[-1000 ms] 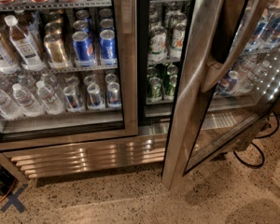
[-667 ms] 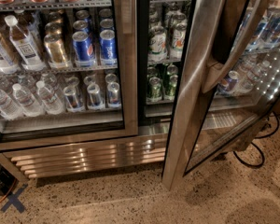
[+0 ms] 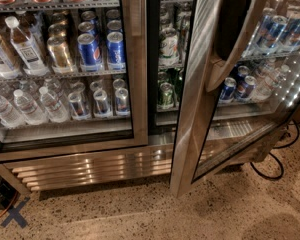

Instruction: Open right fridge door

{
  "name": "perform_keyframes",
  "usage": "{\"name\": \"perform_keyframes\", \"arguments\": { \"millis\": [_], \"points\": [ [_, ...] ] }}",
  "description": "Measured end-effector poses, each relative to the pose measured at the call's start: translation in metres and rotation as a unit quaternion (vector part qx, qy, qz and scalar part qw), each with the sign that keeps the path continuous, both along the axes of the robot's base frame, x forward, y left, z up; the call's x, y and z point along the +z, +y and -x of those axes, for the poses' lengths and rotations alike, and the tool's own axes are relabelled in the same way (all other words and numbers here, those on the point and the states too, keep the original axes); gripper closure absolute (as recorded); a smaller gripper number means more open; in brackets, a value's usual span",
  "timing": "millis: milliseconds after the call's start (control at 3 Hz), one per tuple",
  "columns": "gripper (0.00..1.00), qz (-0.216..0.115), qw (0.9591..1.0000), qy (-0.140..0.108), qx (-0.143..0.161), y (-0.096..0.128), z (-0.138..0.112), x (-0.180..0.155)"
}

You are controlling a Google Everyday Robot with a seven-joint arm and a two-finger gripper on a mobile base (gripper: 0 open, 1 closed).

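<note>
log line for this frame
right fridge door: swung open | gripper: by handle, upper frame | left door: closed

Brushed-steel right fridge door (image 3: 191, 129); matt-black gripper (image 3: 234, 30) — at top

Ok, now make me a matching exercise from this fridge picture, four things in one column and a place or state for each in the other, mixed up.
Things:
1. right fridge door
2. left fridge door
3. gripper
4. black cable

Places or states:
A. on the floor at the right
B. swung open
C. shut
D. at the top of the view, by the open door's handle

Pairs: 1-B, 2-C, 3-D, 4-A
</note>
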State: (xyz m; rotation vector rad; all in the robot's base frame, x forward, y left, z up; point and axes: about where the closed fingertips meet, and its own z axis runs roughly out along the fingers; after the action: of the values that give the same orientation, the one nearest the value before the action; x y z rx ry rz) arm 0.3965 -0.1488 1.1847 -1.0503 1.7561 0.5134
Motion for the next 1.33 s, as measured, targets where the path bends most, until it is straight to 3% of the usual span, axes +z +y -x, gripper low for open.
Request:
{"name": "perform_keyframes", "arguments": {
  "millis": [333,667,1000,1333],
  "points": [
    [0.00,0.002,0.9995,-0.003,-0.031,-0.003,0.029,0.012],
    [0.00,0.013,0.9985,0.010,-0.053,0.002,0.059,0.020],
    [0.00,0.023,0.9944,0.012,-0.102,0.007,0.109,0.038],
    [0.00,0.024,0.9944,0.011,-0.103,0.008,0.110,0.039]
  ]
}}
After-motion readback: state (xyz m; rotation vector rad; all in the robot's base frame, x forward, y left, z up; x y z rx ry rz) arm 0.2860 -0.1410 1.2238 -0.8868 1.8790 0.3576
